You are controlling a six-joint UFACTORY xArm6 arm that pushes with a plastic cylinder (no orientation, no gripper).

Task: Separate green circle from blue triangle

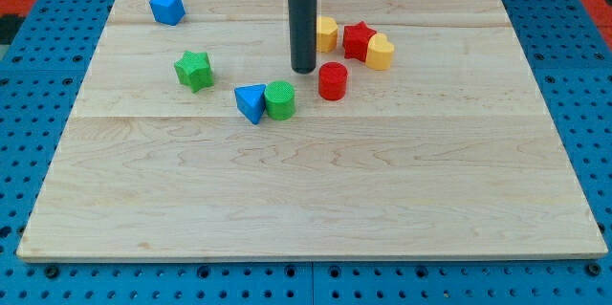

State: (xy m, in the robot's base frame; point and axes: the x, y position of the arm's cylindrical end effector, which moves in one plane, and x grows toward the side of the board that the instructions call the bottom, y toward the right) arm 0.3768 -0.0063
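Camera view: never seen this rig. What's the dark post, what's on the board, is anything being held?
The dark post is the end of a robot arm. It has no gripper, only a rod whose lower end, my tip, slides on the wooden board and pushes blocks, so nothing is held. There is one camera; it is fixed in place.

On the board: a blue triangle touching a green circle, a red cylinder, a green star, a blue block, a red star and two yellow blocks.

My tip is just above the green circle, toward the view's top, not touching it.
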